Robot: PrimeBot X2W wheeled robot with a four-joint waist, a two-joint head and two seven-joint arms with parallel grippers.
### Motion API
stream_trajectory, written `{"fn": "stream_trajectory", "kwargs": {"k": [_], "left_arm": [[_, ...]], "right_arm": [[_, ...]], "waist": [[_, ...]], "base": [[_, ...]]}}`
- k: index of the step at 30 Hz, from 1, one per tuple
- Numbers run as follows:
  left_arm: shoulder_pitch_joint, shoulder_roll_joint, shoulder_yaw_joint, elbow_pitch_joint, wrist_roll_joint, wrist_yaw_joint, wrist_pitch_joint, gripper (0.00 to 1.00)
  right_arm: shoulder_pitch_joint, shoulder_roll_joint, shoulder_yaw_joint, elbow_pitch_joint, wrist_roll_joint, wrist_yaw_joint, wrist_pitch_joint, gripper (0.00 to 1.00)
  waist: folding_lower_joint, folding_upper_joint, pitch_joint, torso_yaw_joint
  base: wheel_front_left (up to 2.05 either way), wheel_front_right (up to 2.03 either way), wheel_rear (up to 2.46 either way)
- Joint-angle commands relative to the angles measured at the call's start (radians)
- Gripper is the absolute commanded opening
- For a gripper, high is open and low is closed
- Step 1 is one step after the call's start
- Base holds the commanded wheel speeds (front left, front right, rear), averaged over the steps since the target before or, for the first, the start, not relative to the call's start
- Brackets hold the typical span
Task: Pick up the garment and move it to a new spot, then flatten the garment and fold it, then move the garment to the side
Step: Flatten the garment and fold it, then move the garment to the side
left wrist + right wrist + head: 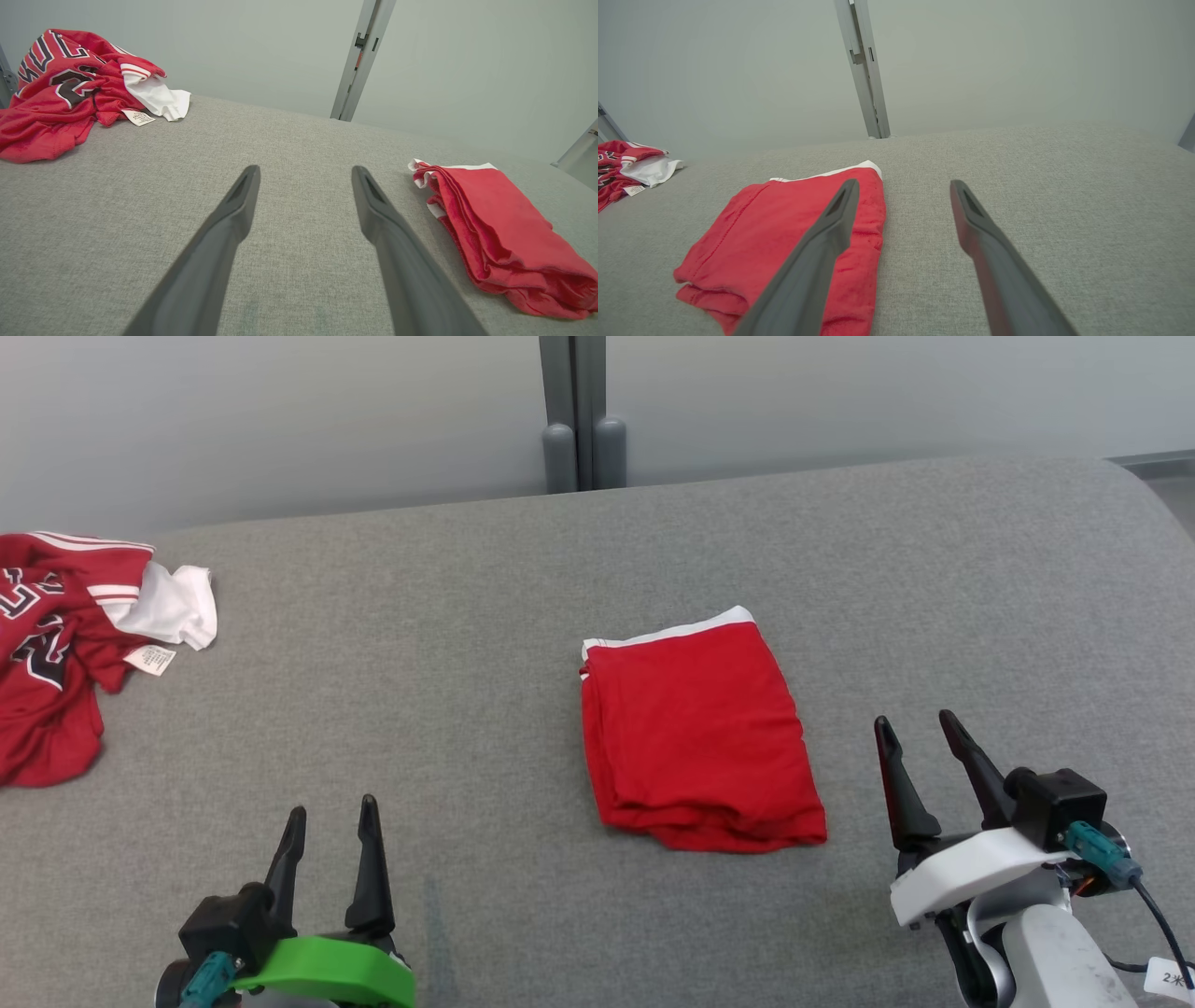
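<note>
A red garment [695,733] with a white edge lies folded into a neat rectangle right of the middle of the grey surface; it also shows in the left wrist view [500,233] and the right wrist view [784,238]. My left gripper [331,807] [306,170] stands open near the front, left of the folded garment and apart from it, holding nothing. My right gripper [915,719] [903,184] is open just right of the garment, above the surface, with nothing between its fingers.
A crumpled red jersey [51,663] [70,88] [616,172] with white trim and a label lies at the far left of the grey surface [420,709]. Behind the surface is a pale wall with a grey post [579,411].
</note>
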Motion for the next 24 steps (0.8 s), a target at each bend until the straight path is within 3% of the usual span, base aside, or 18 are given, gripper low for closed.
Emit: {"fn": "stream_trajectory", "kwargs": {"k": [1, 13, 19, 24], "left_arm": [[0.011, 0.002, 0.0, 0.0, -0.006, 0.004, -0.001, 1.0], [0.009, 0.002, 0.0, -0.004, 0.0, 0.006, -0.001, 1.0], [-0.009, 0.002, -0.008, -0.004, 0.002, 0.005, -0.001, 1.0], [-0.027, 0.002, -0.017, -0.002, 0.014, -0.001, -0.001, 1.0]], "right_arm": [[0.007, -0.003, 0.001, 0.002, 0.007, -0.001, -0.002, 1.0], [-0.023, -0.003, 0.009, 0.03, -0.019, -0.001, -0.002, 1.0], [-0.121, -0.003, 0.027, 0.103, -0.104, -0.001, 0.002, 1.0], [-0.244, -0.003, 0.022, 0.173, -0.177, -0.001, 0.089, 1.0]], "waist": [[0.0, 0.0, 0.0, 0.001], [0.0, 0.0, 0.009, -0.003], [0.0, 0.0, 0.026, 0.003], [0.0, 0.0, 0.047, 0.026]], "base": [[0.0, 0.0, 0.0], [0.0, 0.0, 0.0], [0.0, 0.0, 0.0], [0.0, 0.0, 0.0]]}}
